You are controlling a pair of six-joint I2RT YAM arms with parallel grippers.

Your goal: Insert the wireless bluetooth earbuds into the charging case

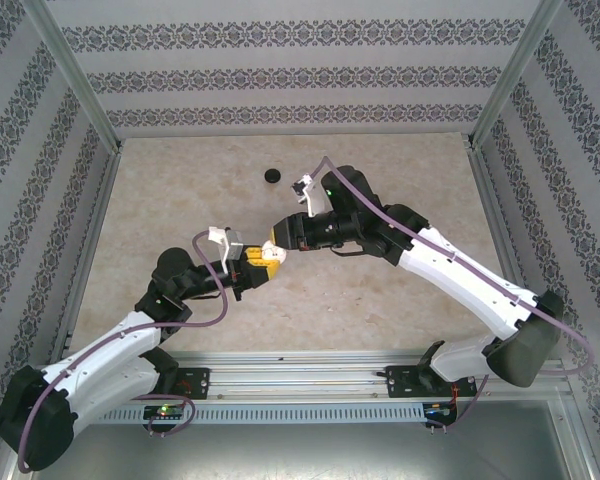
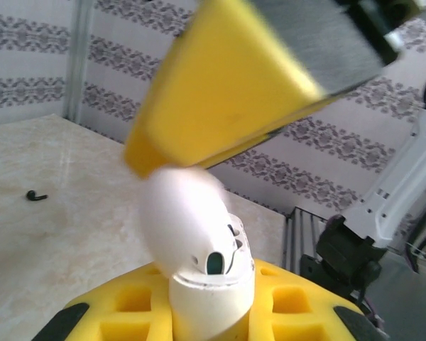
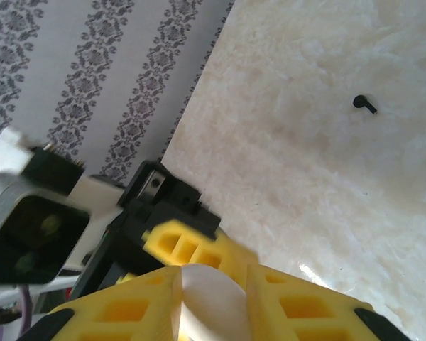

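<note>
The white charging case (image 2: 211,293) stands upright between the yellow pads of my left gripper (image 2: 213,316), which is shut on its base. Its lid (image 2: 181,213) is swung open and blurred. My right gripper (image 3: 213,302) is partly open at that white lid (image 3: 211,291), and one of its yellow fingers (image 2: 227,85) looms over the case. Both grippers meet above the table's middle, left gripper (image 1: 261,266) against right gripper (image 1: 277,251). A dark socket (image 2: 216,263) shows in the case top. One black earbud (image 1: 272,176) lies alone on the table, the same black earbud (image 3: 364,104) far from both grippers.
The marble-patterned table (image 1: 400,330) is fenced by patterned walls and metal posts (image 1: 75,75). The lone black earbud (image 2: 35,195) lies toward the far wall. An aluminium rail (image 1: 310,385) runs along the near edge between the arm bases.
</note>
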